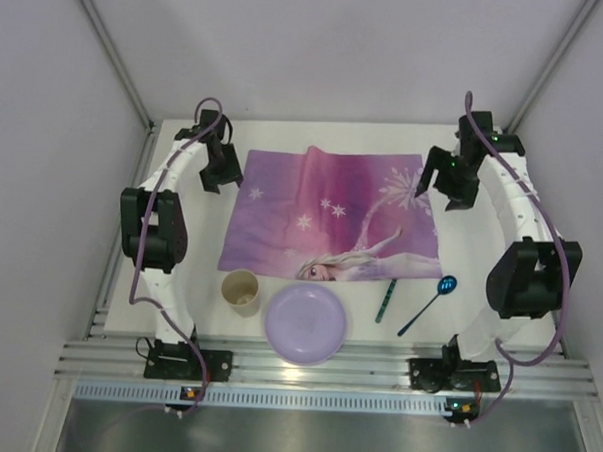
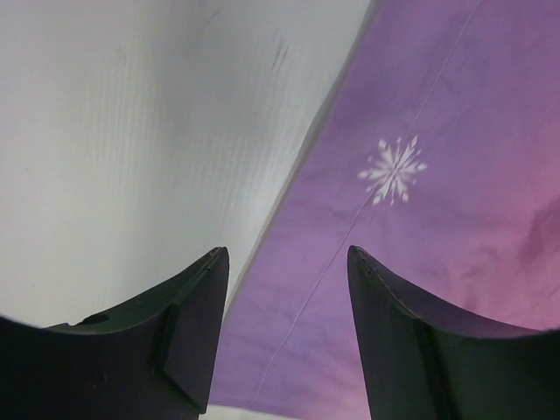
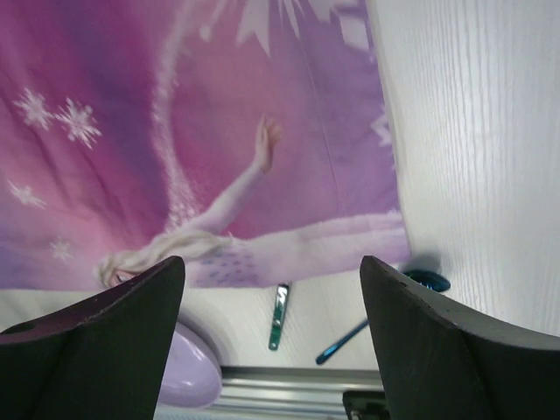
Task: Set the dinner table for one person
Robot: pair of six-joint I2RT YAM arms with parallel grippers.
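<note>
Tabletop [image 1: 458,255], white and matte, spreads under everything between the two arms and carries all the items. On its middle lies a purple-pink placemat [image 1: 332,215] printed with snowflakes and a cartoon figure, flat apart from a crease running down its left half. Along the near edge, just in front of the placemat, stand a tan cup [image 1: 241,290] at the left and a lavender plate [image 1: 305,323] just beside it, the two nearly touching. To the right of the plate lie a teal utensil [image 1: 386,300], its far end at the placemat's near edge, and a blue spoon [image 1: 428,304] with its bowl pointing away and to the right; whether the teal piece is a fork or a knife is not clear. The left pincer [image 2: 287,258] hangs over the placemat's left edge near the far corner, fingers apart and holding nothing, one finger over bare tabletop and the other over the cloth. The right pincer [image 3: 271,262] hangs above the placemat's right side, fingers spread wide and empty too.
</note>
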